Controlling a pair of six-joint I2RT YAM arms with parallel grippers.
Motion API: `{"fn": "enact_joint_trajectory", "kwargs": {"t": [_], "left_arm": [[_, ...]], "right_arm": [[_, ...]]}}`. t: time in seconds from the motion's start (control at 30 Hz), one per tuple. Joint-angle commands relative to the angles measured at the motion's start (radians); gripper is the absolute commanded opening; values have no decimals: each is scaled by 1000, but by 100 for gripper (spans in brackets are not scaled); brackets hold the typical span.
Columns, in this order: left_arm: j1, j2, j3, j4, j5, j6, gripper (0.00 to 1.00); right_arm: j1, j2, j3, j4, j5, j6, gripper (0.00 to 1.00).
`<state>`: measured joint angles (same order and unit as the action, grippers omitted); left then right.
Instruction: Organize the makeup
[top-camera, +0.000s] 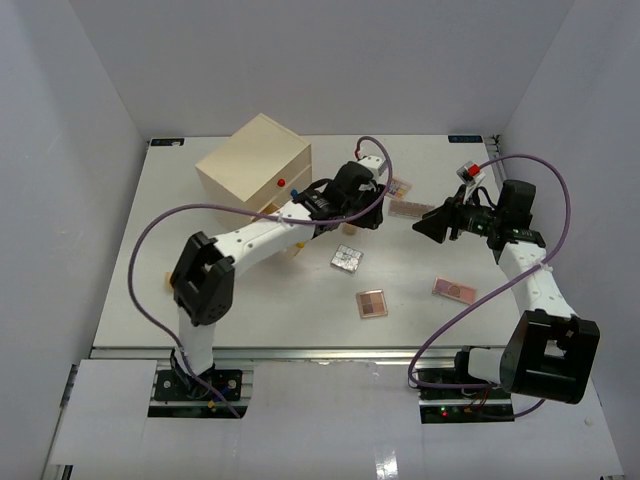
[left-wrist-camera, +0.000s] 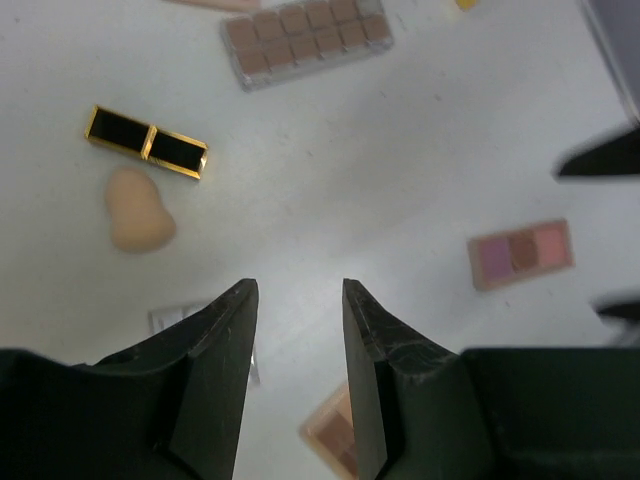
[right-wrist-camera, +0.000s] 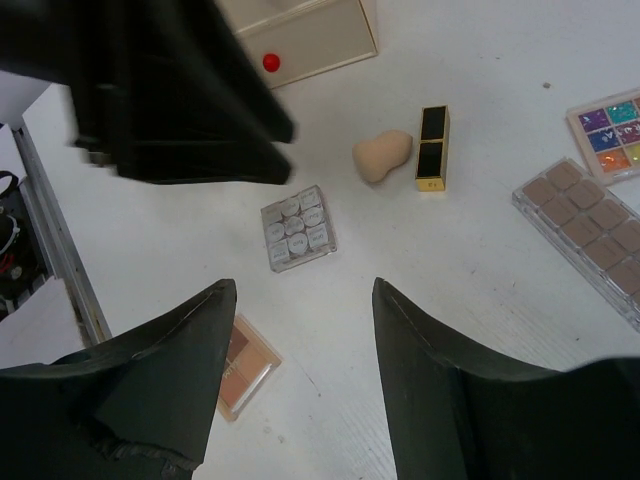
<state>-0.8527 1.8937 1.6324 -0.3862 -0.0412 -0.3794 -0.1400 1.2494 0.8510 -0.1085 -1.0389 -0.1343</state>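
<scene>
Makeup (top-camera: 347, 259) is lying loose all over the white table (top-camera: 250, 300), mostly to the right of and in front of the cream wooden drawer chest (top-camera: 255, 160), which sits at the far left with a red knob (right-wrist-camera: 270, 61) on its front.

Both arms are reaching into the middle of the mess. The left gripper (left-wrist-camera: 296, 335) hangs over bare table, its jaws parted with nothing between them. The right gripper (right-wrist-camera: 300, 335) is spread wider, also holding nothing, and points toward the left one.

Pieces I can make out from here, big to small:
- The long clear palette of brown squares (left-wrist-camera: 305, 40) lies flat at the far side, between the two grippers.
- A square palette of glittery coloured pans (right-wrist-camera: 612, 130) sits just beside one end of it.
- The silver clear-cased palette (right-wrist-camera: 298, 227) lies flat, close to the left arm.
- The flat pink three-pan palette (left-wrist-camera: 520, 254) sits off on its own, well apart from the lipstick.
- A peach-brown palette (right-wrist-camera: 240, 365) is half hidden behind my right finger.
- The black-gold lipstick (left-wrist-camera: 147, 141) is lying on its side.
- The peach egg-shaped sponge (left-wrist-camera: 137, 210) sits just beside the lipstick, and I can't tell if they touch.
</scene>
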Motion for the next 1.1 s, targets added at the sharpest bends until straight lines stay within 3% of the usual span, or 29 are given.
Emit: {"fn": "enact_joint_trajectory", "kwargs": {"t": [0.0, 0.2, 0.67, 0.73, 0.87, 1.0, 1.07], "left_arm": [[48, 213, 200, -117, -114, 80, 51], [83, 350, 337, -175, -170, 108, 52], [107, 436, 325, -184, -258, 167, 46], [110, 444, 334, -191, -257, 172, 36], [110, 456, 336, -199, -258, 189, 29], [113, 452, 325, -214, -255, 191, 3], [112, 422, 316, -214, -249, 187, 0]], "right_arm": [[1, 12, 40, -8, -49, -47, 63], [0, 44, 52, -32, -58, -72, 63], [0, 52, 48, -36, -72, -76, 63], [0, 49, 46, -36, -72, -77, 63], [0, 48, 46, -36, -75, -76, 63], [0, 46, 46, -36, -78, -76, 63], [0, 42, 46, -36, -78, -76, 63]]}}
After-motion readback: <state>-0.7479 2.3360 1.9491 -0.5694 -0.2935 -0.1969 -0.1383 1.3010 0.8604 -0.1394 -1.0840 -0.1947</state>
